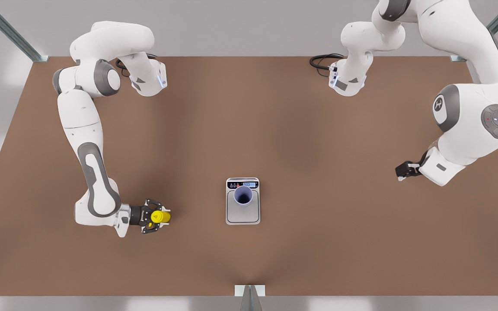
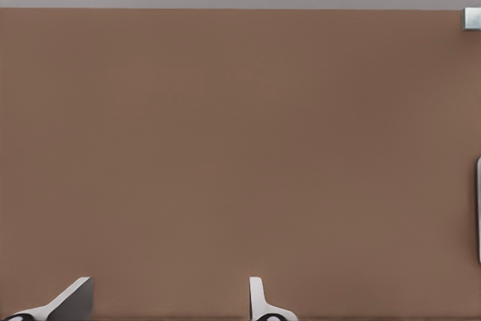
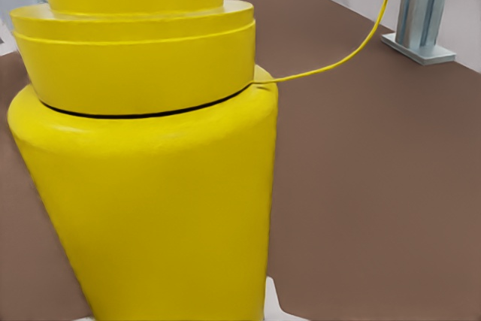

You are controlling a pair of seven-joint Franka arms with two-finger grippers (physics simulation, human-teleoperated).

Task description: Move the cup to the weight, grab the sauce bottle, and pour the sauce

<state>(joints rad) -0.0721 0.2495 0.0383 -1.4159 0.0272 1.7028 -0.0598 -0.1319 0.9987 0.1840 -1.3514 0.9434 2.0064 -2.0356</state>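
Right gripper (image 1: 156, 216) at the front view's left, fingers pinching the bright yellow sauce bottle (image 1: 161, 216) with stepped cap, pale lavender cup (image 1: 243, 195) upright on the silver weight (image 1: 243, 214), readout lit but unreadable, left gripper (image 1: 401, 171) waited at the front view's right above the brown table (image 1: 318, 242), fingers spread apart.

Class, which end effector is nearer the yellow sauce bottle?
Right. The right end effector sits around the sauce bottle; the left end effector waits beyond the scale.

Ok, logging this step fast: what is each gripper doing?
Right gripper: around the sauce bottle, gripping it.
Left gripper: open, holding nothing, waiting.
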